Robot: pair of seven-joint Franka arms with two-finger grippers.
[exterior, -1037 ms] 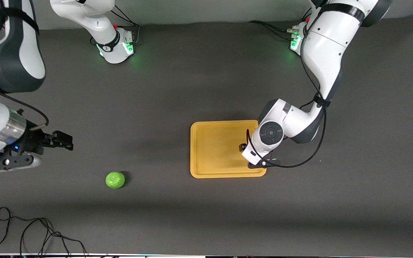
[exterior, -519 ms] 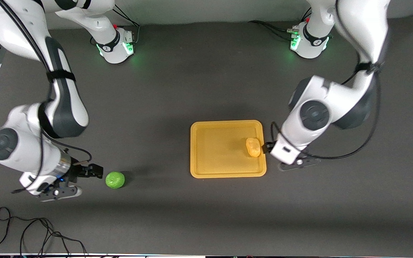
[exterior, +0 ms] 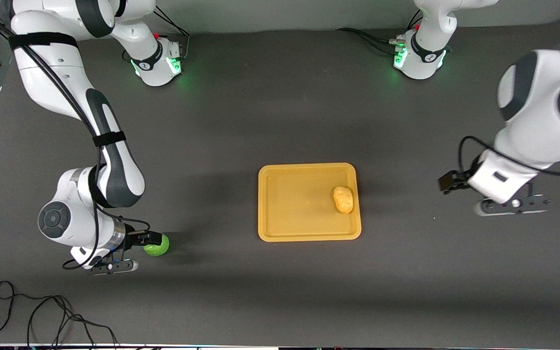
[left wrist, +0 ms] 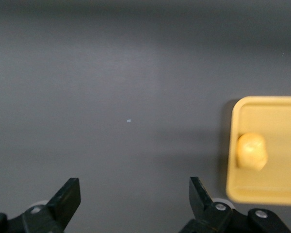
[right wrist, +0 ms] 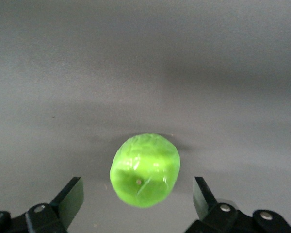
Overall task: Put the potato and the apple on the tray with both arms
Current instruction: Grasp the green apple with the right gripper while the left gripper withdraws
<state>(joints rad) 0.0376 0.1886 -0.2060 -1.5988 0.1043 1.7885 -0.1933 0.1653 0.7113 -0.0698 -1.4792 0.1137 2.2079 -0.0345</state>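
- The potato (exterior: 343, 199) lies on the tray (exterior: 280, 226), close against the rim at the end toward the left arm's end of the worktop (exterior: 270, 112); half of the task looks done.
- The left claw (exterior: 450, 181) is up over bare worktop, well apart from the tray toward the left arm's end. Its wrist view shows the fingers (left wrist: 68, 196) spread wide with nothing between them, so it is released and empty. From there the potato (left wrist: 252, 151) and a corner of the tray (left wrist: 271, 104) appear off to one side.
- That placing suits an arm with its own part finished: drawn off the tray, it leaves the way open for the other arm.
- The apple (exterior: 157, 244) sits on the worktop near the right arm's end, well apart from the tray and somewhat nearer the front camera than the tray's middle.
- The right claw (exterior: 151, 239) is still above the apple, coming down. Its wrist view shows the apple (right wrist: 144, 170) centred in the gap between the spread fingers (right wrist: 70, 194), with clear space on either side; the claw is released, not yet gripping.
- Centring over the round fruit this way looks like the line-up for a pinch across its widest part, which should stop it rolling out as the fingers close.
- What remains, by my reading: finish coming down, clench on the apple, lift it, carry it to the tray's bare area and set it down clear of the potato.
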